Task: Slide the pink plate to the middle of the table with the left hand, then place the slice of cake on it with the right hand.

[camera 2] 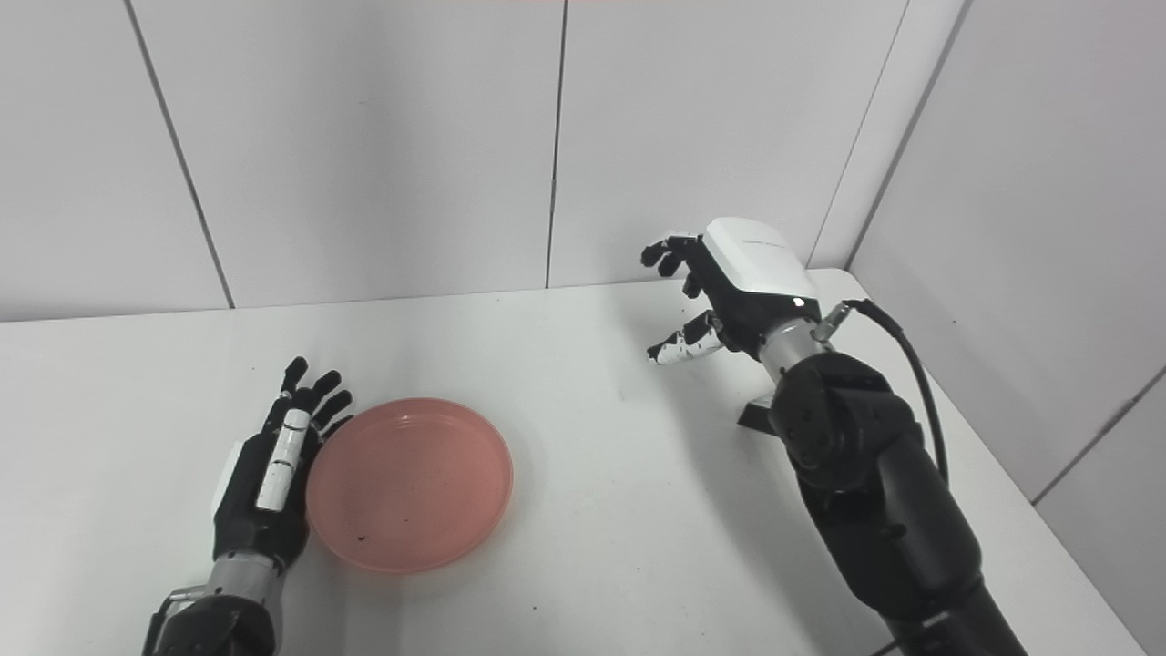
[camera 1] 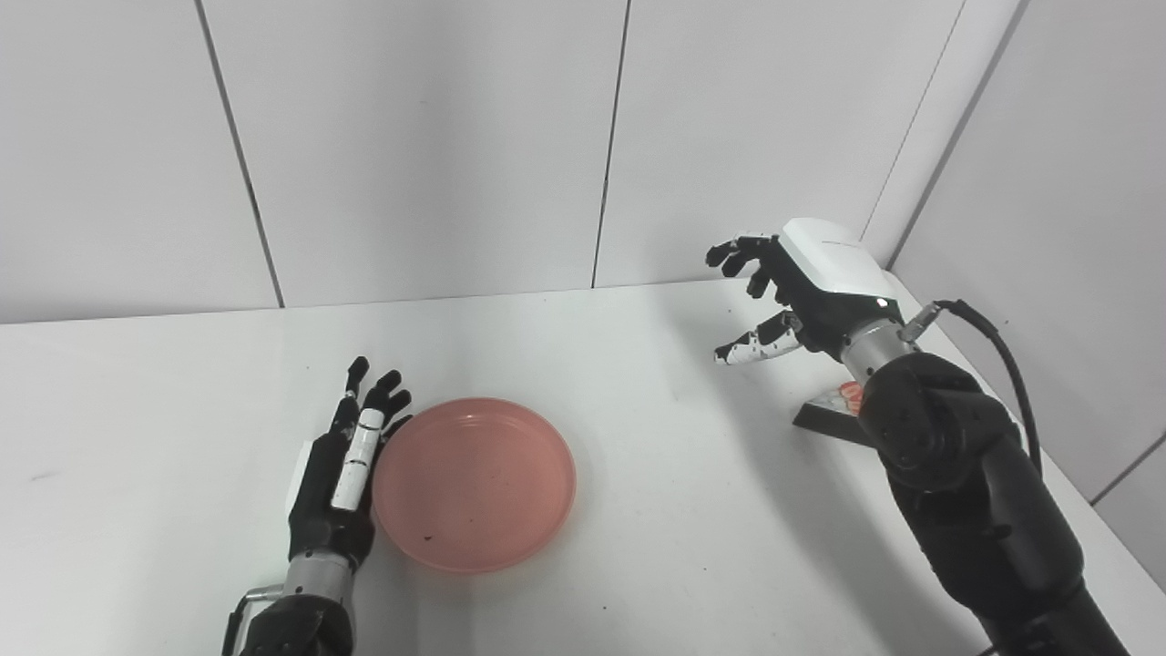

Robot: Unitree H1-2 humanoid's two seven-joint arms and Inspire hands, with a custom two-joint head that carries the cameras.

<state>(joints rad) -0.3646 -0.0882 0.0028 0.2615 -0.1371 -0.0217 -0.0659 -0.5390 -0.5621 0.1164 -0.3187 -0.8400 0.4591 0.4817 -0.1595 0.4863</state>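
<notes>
Nearest you, at the lower left of the frame, your black-and-white left hand (camera 1: 342, 474) is raised well above the white table (camera 1: 638, 510) with its fingers stretched flat and together, holding nothing, its inner edge lining up in view with the left rim of the round, shallow pink plastic plate (camera 1: 474, 483). The plate sits left of the frame's centre and looks empty apart from a few dark specks. Judging by that, the slide is not under way right now, and the plate could still go a little further toward the middle of the table. Farther back, at the right of the frame, your right hand (camera 1: 792, 292) hovers above the table with fingers partly curled and only part open, holding nothing. The cake has not been picked up, so the whole second half of the task remains. The slice of cake (camera 1: 838, 405) lies on the table just below and behind that wrist. The left eye view shows its dark wedge with a pale, reddish top, while in the right eye view the forearm hides all but a dark corner.
</notes>
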